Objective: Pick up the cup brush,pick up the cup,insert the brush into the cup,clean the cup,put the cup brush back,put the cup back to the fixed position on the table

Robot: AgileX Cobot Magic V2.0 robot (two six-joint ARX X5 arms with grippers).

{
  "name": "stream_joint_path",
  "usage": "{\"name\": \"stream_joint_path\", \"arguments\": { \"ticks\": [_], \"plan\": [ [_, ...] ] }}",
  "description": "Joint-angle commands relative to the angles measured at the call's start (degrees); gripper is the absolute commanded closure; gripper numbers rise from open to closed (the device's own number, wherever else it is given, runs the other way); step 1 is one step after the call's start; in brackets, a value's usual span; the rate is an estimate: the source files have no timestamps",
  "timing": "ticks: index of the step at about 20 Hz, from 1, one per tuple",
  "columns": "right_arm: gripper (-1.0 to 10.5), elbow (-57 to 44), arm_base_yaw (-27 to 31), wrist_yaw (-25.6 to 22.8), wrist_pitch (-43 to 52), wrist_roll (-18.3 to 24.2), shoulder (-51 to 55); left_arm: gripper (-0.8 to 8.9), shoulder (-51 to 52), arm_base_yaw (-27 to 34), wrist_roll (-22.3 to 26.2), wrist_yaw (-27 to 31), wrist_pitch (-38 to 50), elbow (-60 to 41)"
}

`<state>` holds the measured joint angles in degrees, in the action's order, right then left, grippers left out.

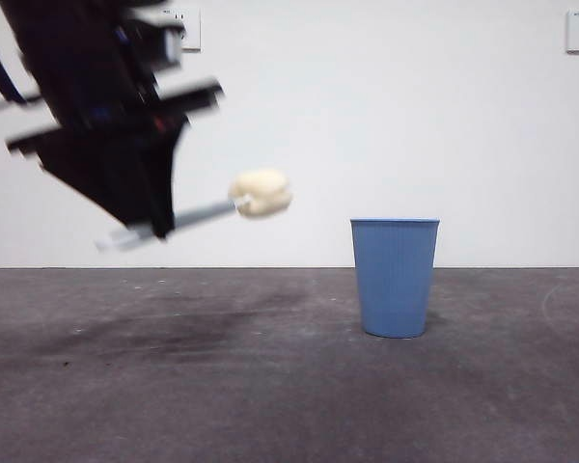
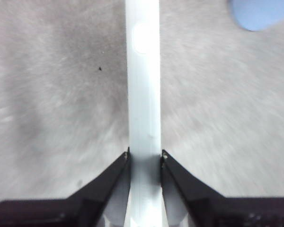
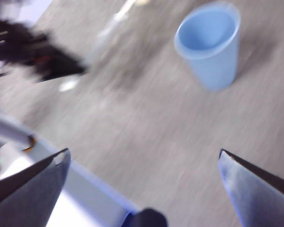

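The brush (image 1: 261, 193), grey-handled with a cream sponge head, hangs tilted above the desk (image 1: 270, 386), clamped at its handle by the left end effector (image 2: 145, 158). The ribbed blue cup (image 1: 395, 277) stands upright, apart. The right end effector (image 3: 142, 161) is spread wide, holding nothing.

Black, blurred arm (image 1: 106, 125) with dark cable looped alongside; matte black tapering jaws on left gripper (image 2: 145, 156); greyish-black wedge jaws on right gripper (image 3: 142, 161).
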<state>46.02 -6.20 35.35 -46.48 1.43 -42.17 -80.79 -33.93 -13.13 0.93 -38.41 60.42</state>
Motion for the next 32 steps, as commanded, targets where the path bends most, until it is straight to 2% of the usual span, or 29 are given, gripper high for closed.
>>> {"name": "stream_joint_path", "arguments": {
  "ticks": [1,4,9,12,15,24,32],
  "plan": [
    [3.5,0.0,-1.8,-3.1,4.7,-0.5,-4.3,8.22,5.9,-0.2,2.4,-0.1,-2.5,-0.3],
    [3.5,-1.2,-6.0,-6.8,12.2,-0.5,-10.1,8.22,13.5,-0.2,2.5,-0.1,-5.4,-0.3],
    [3.5,-8.2,-14.8,-18.9,26.9,-2.6,-17.8,8.22,21.8,-0.2,2.7,0.1,-10.2,-0.3],
    [3.5,-13.1,-17.5,-22.8,39.8,-6.3,-21.1,8.22,24.1,-0.2,2.8,0.3,-12.3,-0.2],
    [3.5,-15.6,-18.8,-26.8,48.4,-7.1,-25.3,8.22,24.8,-0.2,2.8,0.2,-13.4,-0.2],
    [3.5,-16.0,-18.7,-28.4,70.0,-5.3,-42.4,8.22,24.7,-0.2,2.8,0.2,-15.4,-0.3],
    [3.5,-16.0,-18.6,-28.3,86.8,-5.0,-51.8,8.22,24.7,-0.2,2.4,0.2,-15.5,-0.2]
  ]
}}
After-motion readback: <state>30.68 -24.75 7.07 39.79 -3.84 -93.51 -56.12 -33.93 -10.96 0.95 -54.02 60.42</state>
